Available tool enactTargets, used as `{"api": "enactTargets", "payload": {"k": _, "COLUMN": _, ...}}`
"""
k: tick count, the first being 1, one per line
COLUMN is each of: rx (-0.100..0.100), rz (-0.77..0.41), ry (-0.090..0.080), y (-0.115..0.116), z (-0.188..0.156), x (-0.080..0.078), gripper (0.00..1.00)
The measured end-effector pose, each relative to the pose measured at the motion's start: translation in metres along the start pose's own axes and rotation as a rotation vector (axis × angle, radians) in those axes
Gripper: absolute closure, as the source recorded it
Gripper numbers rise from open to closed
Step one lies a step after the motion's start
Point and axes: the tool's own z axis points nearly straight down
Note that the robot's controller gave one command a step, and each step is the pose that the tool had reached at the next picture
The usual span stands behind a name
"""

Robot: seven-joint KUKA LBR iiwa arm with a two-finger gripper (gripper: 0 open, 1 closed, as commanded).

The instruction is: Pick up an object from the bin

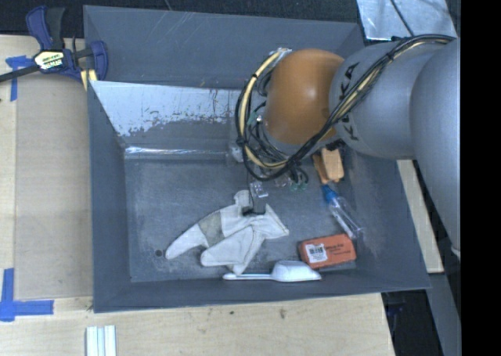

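My gripper (254, 204) hangs below the orange dome, near the middle of the bin floor. Its tips sit right at the upper edge of a crumpled white-grey glove (227, 235), which lies spread toward the front left. Whether the tips pinch the fabric is hidden. A white plastic spoon (282, 271) lies just in front of the glove. To the right rest an orange block with a barcode label (327, 251) and a clear pen with a blue cap (340, 210).
A tan wooden piece (330, 165) lies by the right wall, partly under the arm. The arm and its cables cover the bin's back right. Bare floor lies at the left and back left.
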Motion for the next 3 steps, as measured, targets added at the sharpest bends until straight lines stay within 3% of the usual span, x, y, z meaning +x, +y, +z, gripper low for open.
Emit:
{"api": "enactTargets", "payload": {"k": 1, "rx": 0.0, "rz": -0.212, "ry": 0.003, "y": -0.002, "z": 0.015, "x": 0.029, "gripper": 1.0}}
{"api": "enactTargets", "payload": {"k": 2, "rx": 0.0, "rz": -0.211, "ry": 0.003, "y": -0.002, "z": 0.015, "x": 0.029, "gripper": 1.0}}
{"api": "enactTargets", "payload": {"k": 3, "rx": 0.002, "rz": -0.257, "ry": -0.004, "y": -0.013, "z": -0.169, "x": 0.035, "gripper": 1.0}}
